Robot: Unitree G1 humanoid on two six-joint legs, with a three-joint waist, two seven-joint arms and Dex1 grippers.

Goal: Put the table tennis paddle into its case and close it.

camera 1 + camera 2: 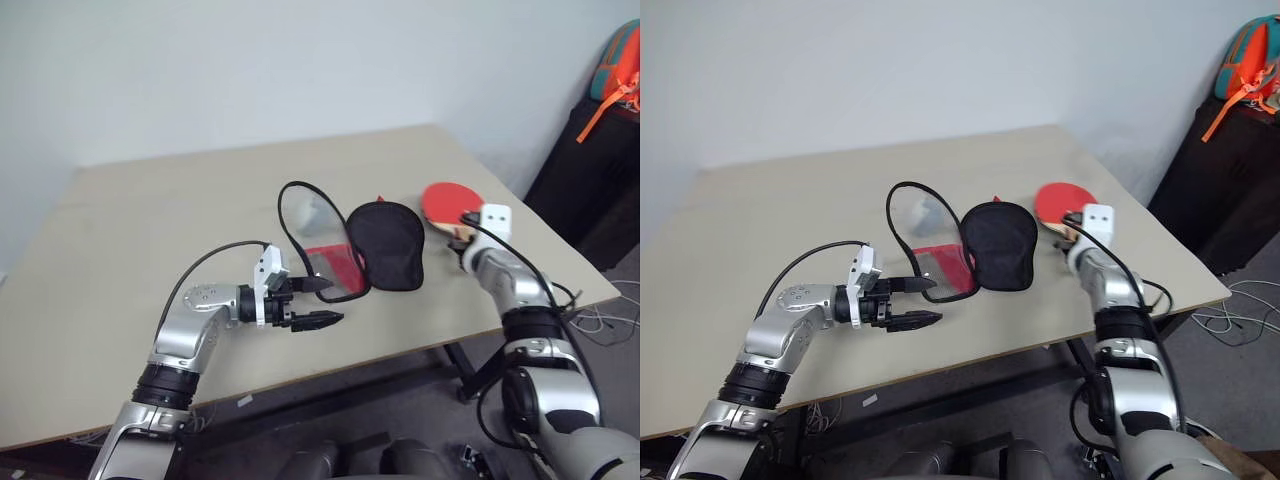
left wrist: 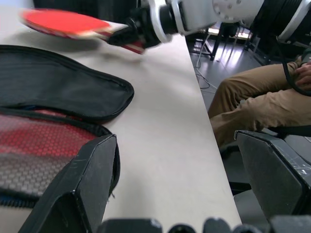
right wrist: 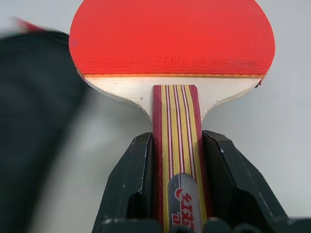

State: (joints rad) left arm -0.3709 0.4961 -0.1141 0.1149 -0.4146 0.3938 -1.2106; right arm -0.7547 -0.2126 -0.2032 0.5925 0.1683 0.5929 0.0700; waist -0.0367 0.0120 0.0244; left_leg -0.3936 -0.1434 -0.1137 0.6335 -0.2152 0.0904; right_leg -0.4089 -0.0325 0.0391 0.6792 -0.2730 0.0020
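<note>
Presently, the largest item is the beige table (image 1: 150,230), which carries all the task objects toward its right half. A black cabinet (image 1: 590,170) stands beyond the table's far right corner, with an orange-and-teal bag (image 1: 620,60) on top of it. A person's leg in tan trousers (image 2: 252,107) is seen past the table edge in the left wrist view.

On the table, the case (image 1: 350,245) lies unzipped and spread open: its black fabric flap (image 1: 385,245) lies on the right, the half with the red panel and clear window (image 1: 335,268) on the left, and the black zipper rim loops up and away toward the table's middle.

The table tennis paddle (image 3: 172,36) is just right of the black flap, near the table's right edge. Its red face is turned up and it appears raised off the surface in the left wrist view.

The right gripper (image 3: 177,160) is clamped on the paddle's striped wooden handle, one finger pressed against each side.

The left gripper (image 1: 318,303) hovers at the near left corner of the case, pointing toward the windowed half. Its jaws are spread wide and hold nothing; one finger (image 2: 82,179) lies close to the case's rim.
</note>
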